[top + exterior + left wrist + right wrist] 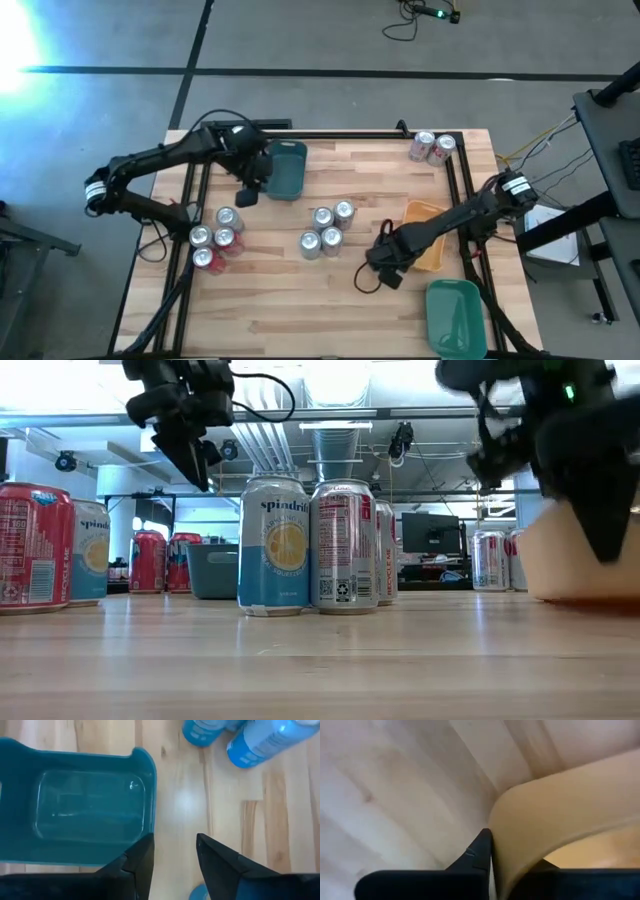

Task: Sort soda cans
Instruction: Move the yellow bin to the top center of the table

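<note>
None of the cans sits in a tray yet, so the sorting is, by my judgement, barely begun. In the high view, four cans [327,229] cluster at the table's centre, four more [214,239] stand at about 9 o'clock near the left edge, and two [432,147] wait at 1 o'clock by the far right corner.

The three trays are empty: the teal tray [287,168] at 11 o'clock, the orange tray [432,238] at 4 o'clock, and the green tray [456,313] at 5 o'clock.

The left gripper [172,857] hangs above the bare wood just beside the teal tray, its fingers a narrow gap apart and holding nothing.

The right gripper [492,865] is pinched on the orange tray's rim, one finger outside the wall and the other inside.

The cans are smooth aluminium cylinders with shiny silver tops; the low view shows pale blue printed bodies and red ones. The trays are rounded-corner plastic rectangles, glossy and shallow. The table [380,310] is pale butcher-block wood with visible grain and a dark metal frame.
</note>
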